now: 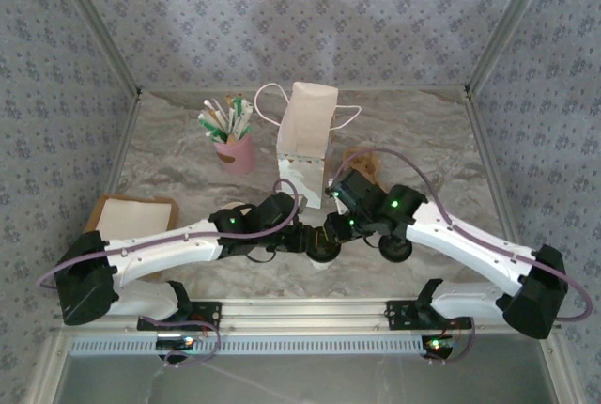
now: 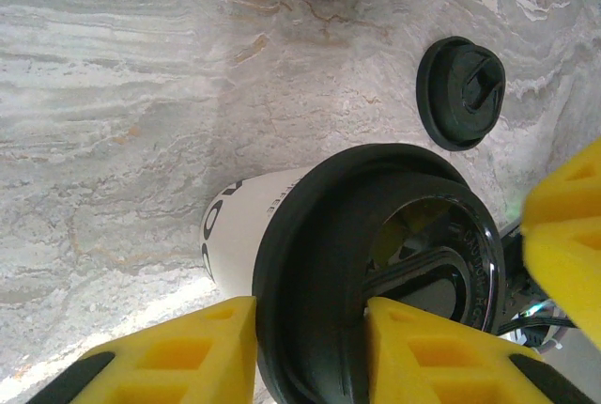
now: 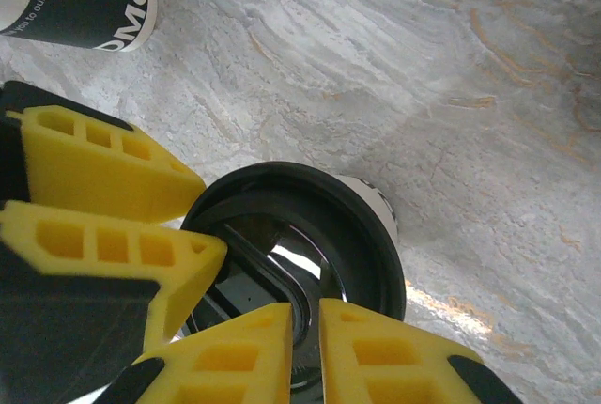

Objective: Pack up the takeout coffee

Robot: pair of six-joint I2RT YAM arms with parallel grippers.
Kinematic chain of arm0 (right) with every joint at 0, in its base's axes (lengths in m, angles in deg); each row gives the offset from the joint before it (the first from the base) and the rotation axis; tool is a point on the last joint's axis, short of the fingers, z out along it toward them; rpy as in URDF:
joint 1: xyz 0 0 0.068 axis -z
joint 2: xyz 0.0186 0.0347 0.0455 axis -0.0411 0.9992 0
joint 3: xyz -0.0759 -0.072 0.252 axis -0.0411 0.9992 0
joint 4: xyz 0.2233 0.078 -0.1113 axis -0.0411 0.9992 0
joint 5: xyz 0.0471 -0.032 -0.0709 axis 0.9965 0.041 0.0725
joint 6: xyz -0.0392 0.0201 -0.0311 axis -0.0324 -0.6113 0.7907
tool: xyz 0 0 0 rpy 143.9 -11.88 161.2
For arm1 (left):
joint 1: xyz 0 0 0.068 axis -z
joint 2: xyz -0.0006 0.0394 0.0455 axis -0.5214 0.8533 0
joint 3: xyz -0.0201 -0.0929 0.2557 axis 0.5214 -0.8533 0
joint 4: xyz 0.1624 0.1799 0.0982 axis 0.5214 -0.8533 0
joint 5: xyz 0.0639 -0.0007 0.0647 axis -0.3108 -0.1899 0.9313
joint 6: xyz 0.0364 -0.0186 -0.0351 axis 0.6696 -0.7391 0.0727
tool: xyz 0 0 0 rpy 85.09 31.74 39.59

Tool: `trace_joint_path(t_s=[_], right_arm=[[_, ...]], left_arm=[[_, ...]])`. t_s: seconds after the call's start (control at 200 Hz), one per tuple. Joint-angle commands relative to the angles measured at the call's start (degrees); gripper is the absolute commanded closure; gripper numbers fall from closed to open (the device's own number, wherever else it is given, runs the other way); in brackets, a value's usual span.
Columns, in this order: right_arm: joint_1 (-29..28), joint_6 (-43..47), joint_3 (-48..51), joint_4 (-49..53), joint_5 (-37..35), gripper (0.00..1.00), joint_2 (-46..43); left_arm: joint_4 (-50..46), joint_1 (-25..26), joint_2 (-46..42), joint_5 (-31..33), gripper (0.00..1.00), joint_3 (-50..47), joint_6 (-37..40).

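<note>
1. Marble table (image 1: 169, 169), patterned walls all round.
2. White paper bag (image 1: 305, 132) standing at the back, just beyond both arms.
3. Coffee cup (image 2: 230, 225) upright mid-table, near the bag. Probably light, thin-walled and squashy, so best gripped around the body.
4. Left gripper (image 2: 310, 310) part-closed on the lid (image 3: 282, 183) rim. Right gripper (image 3: 305, 315) almost shut at the lid's edge, can't tell if pinching.

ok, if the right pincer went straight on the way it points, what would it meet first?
The black lid on the coffee cup. The right pincer, fingers together, points down into the lid's recessed top. Whether it already touches is unclear.
</note>
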Motion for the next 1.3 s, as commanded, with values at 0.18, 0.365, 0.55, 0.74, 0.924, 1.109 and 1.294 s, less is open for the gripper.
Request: trace_joint_path(t_s=[0.18, 0.365, 0.55, 0.74, 0.924, 1.109, 1.294], right_arm=[[0.1, -0.1, 5.8, -1.2, 1.9, 0.84, 4.2], [-0.1, -1.5, 10.7, -0.2, 0.0, 0.85, 3.0], [-1.5, -1.8, 6.4, 1.0, 0.1, 0.83, -0.2], [-2.6, -1.8, 4.1, 1.0, 0.7, 0.81, -0.4], [-2.3, -2.0, 9.3, 0.3, 0.3, 0.81, 1.5], [-3.3, -2.4, 5.9, 2.4, -1.9, 0.81, -1.5], [-3.6, -2.6, 2.3, 1.7, -0.3, 0.78, -5.1]], left_arm=[[-1.7, 0.6, -0.8, 0.9, 0.67, -0.9, 0.0], [-1.3, 0.6, -0.4, 0.8, 0.67, -1.2, -0.1], [-1.0, 0.6, 0.0, 0.7, 0.67, -1.0, -0.3], [-0.9, 0.6, 0.1, 0.7, 0.67, -0.8, -0.4], [-0.3, 0.6, 0.9, 0.6, 0.67, -1.1, -0.6], [-0.6, 0.6, 0.8, 0.6, 0.67, -0.7, -0.6], [-0.8, 0.6, 1.2, 0.6, 0.67, -0.3, -0.5]])
